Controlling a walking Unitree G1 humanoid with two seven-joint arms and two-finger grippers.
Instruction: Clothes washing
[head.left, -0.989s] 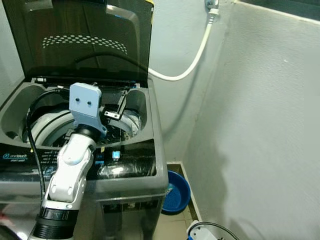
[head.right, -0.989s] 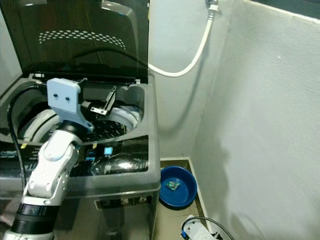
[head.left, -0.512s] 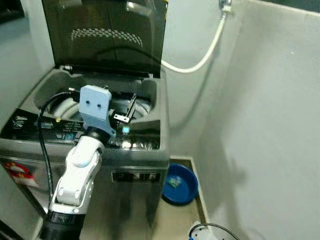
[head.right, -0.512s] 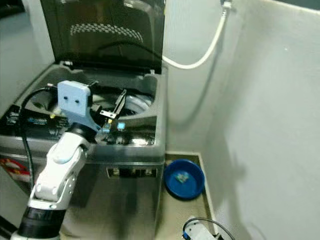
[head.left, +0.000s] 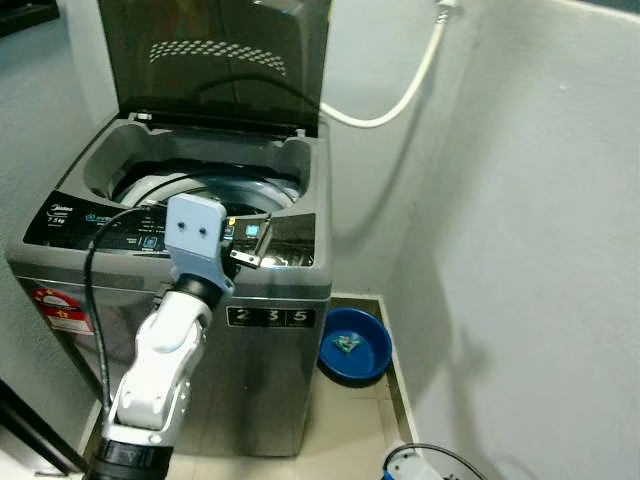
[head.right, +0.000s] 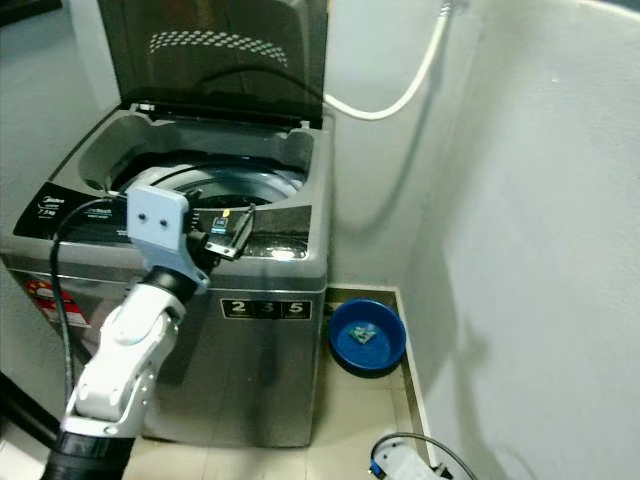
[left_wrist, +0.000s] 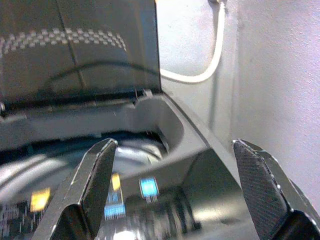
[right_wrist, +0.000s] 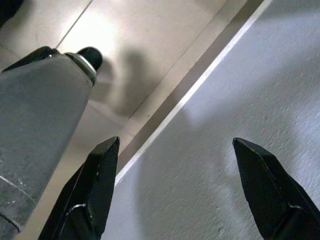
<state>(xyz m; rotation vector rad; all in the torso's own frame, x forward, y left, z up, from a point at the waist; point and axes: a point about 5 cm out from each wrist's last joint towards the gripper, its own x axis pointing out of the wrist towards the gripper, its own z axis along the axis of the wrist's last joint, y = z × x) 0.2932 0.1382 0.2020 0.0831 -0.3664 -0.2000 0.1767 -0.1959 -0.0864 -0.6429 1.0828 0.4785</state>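
My left arm (head.left: 160, 360) blocks part of the washing machine (head.left: 270, 340) front panel. The drum (head.left: 200, 185) interior is too dark to read. The small item in the blue basin (head.left: 352, 345) is too tiny to identify.

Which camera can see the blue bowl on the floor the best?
The right eye view shows the blue basin best: its whole round rim is visible on the floor beside the washing machine, with something small inside. In the left eye view the washing machine's corner cuts off its edge. The left gripper hovers over the control panel, fingers open.
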